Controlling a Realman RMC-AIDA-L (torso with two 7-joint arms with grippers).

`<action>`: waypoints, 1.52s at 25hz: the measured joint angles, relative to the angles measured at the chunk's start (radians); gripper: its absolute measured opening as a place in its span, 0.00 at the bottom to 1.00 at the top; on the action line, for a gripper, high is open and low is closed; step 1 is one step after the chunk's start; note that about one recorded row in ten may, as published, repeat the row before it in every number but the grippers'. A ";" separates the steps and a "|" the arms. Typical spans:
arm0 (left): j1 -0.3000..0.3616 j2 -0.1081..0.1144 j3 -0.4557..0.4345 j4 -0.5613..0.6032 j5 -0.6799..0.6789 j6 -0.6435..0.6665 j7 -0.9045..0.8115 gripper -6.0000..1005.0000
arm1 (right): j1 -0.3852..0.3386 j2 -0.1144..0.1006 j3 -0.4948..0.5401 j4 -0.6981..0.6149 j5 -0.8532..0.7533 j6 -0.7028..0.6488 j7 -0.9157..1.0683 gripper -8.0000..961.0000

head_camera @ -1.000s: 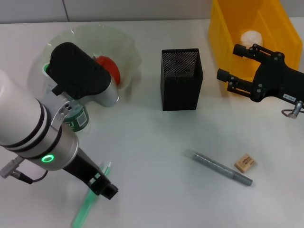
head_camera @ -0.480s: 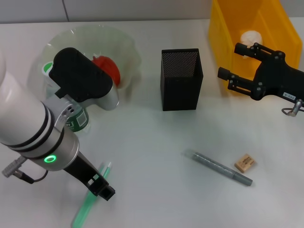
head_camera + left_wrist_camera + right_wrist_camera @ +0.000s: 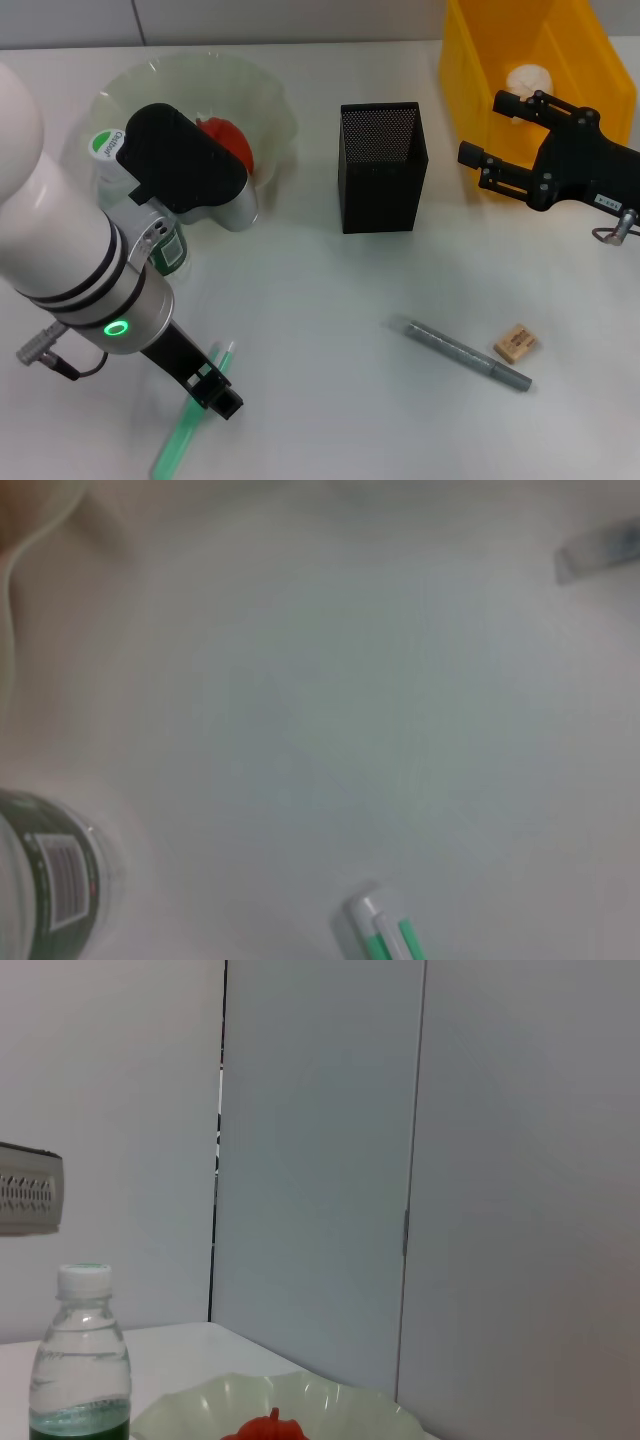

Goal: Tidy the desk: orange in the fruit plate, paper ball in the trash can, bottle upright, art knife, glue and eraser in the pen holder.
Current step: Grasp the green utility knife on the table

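Observation:
The bottle (image 3: 160, 250) stands upright by the fruit plate (image 3: 262, 88), its white cap (image 3: 105, 143) showing beside my left gripper (image 3: 188, 170), whose black housing hangs over the bottle and whose fingers show lower down by the green glue. The orange (image 3: 228, 140) lies in the plate. My right gripper (image 3: 483, 128) hovers open and holds nothing at the front wall of the yellow trash can (image 3: 462, 70), where the paper ball (image 3: 528, 78) rests inside. The black mesh pen holder (image 3: 380, 165) stands mid-table. On the table lie the grey art knife (image 3: 465, 355), the eraser (image 3: 516, 342) and the green glue (image 3: 190, 425).
The left wrist view looks down on bare table, with the bottle's label (image 3: 50, 900), the glue's end (image 3: 385, 935) and the knife's tip (image 3: 600, 550) at its borders. The right wrist view shows the bottle (image 3: 85, 1360) and orange (image 3: 265, 1428) before a grey wall.
My left arm has shifted a little to the right and back, uncovering the bottle's cap. The right gripper has hardly moved.

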 joint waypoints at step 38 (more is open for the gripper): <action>-0.017 0.002 0.026 -0.063 0.020 -0.045 0.006 0.50 | -0.001 0.001 -0.002 0.004 0.001 0.001 0.000 0.77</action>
